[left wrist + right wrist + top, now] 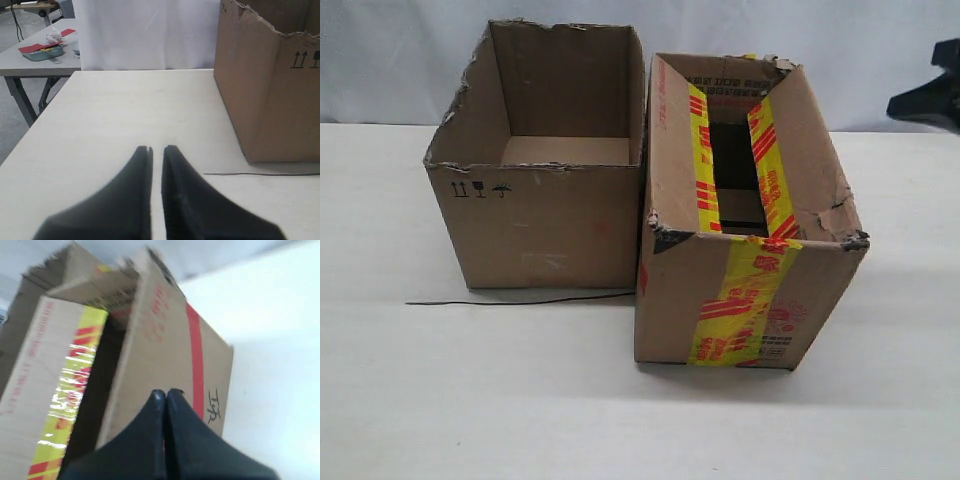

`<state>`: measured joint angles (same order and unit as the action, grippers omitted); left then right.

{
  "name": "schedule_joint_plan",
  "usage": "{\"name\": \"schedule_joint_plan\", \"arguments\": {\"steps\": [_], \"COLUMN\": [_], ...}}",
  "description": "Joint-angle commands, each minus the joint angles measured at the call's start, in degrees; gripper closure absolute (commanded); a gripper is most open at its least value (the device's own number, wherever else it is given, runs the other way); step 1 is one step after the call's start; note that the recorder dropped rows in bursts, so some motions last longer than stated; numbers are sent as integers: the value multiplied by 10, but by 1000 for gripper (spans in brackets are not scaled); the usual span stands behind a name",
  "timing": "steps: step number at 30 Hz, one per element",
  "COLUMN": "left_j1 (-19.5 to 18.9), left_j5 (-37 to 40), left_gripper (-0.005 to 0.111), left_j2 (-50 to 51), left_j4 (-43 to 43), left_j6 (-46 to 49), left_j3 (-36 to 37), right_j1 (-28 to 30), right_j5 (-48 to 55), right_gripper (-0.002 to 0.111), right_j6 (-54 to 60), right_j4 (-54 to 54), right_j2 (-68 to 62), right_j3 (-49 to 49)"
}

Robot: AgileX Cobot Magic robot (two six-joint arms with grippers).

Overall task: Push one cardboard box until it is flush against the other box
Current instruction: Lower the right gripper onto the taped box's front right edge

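The cardboard box (750, 260), with yellow-and-red tape, stands open-topped right of centre. The other box (545, 200), plain with a ragged rim, stands to its left, and their side walls appear to touch. The taped one sits further forward. My right gripper (895, 103) hovers shut at the far right, apart from the taped box. In the right wrist view, this gripper (166, 392) points at the red-striped side of the taped box (165, 335). My left gripper (156, 148) is shut to a thin slit over bare table, holding nothing, left of the plain box (270, 90).
A thin black wire (520, 299) lies on the white table (440, 400) along the front foot of the plain box. The wire (260, 174) also shows in the left wrist view. Beyond the table's edge stands a second table with a teal tray (42, 51).
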<state>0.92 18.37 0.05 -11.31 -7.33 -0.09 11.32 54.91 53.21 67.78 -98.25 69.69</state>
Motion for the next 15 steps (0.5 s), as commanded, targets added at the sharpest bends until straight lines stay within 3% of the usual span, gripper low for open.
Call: {"name": "schedule_joint_plan", "arguments": {"steps": [1, 7, 15], "left_j1": [5, 5, 5], "left_j5": [-7, -7, -7], "left_gripper": [107, 107, 107], "left_j2": [-1, -1, -1], "left_j4": [4, 4, 4], "left_j6": [-2, -2, -2], "left_j3": [1, 1, 1], "right_j1": [-27, -180, -421], "right_j5": [6, -11, -24], "right_gripper": [108, 108, 108], "right_j6": [18, -6, -159], "right_j4": [-45, -182, -443], "right_j2": [95, 207, 321], "right_j3": [3, -14, -117]}}
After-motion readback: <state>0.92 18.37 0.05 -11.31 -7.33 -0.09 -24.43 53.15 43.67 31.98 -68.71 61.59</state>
